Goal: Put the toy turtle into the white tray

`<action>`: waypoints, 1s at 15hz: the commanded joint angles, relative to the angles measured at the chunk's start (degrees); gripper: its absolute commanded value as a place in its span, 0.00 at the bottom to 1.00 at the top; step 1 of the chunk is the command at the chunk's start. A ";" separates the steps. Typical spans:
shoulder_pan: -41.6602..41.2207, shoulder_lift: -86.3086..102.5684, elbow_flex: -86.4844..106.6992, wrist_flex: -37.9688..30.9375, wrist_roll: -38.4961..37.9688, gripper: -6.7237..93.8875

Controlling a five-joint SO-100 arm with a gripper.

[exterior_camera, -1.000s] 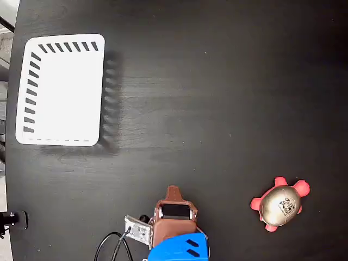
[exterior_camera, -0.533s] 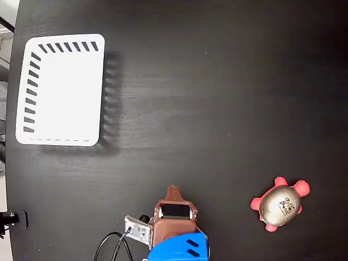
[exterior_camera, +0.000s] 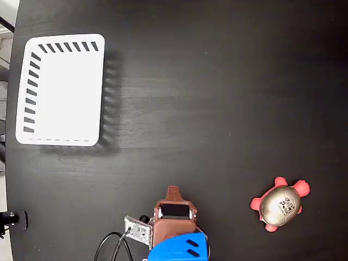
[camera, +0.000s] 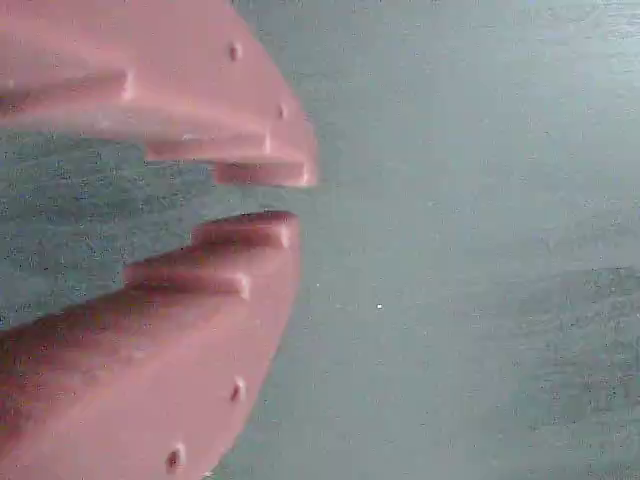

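Note:
The toy turtle, with a shiny gold shell and pink-red head and legs, lies on the black table at the lower right of the fixed view. The white tray with dark slanted slots sits at the upper left, nothing in it. My reddish-brown gripper is low at the bottom centre, far left of the turtle and well below the tray. In the wrist view the gripper has its two toothed fingers nearly together, with nothing between them and only dark table beyond. Neither the turtle nor the tray shows in the wrist view.
The blue arm body and a black cable sit at the bottom edge. A small grey board is fixed beside the wrist. The table's left edge runs close to the tray.

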 commanded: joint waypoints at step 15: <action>48.34 -51.24 -50.10 16.17 -67.41 0.06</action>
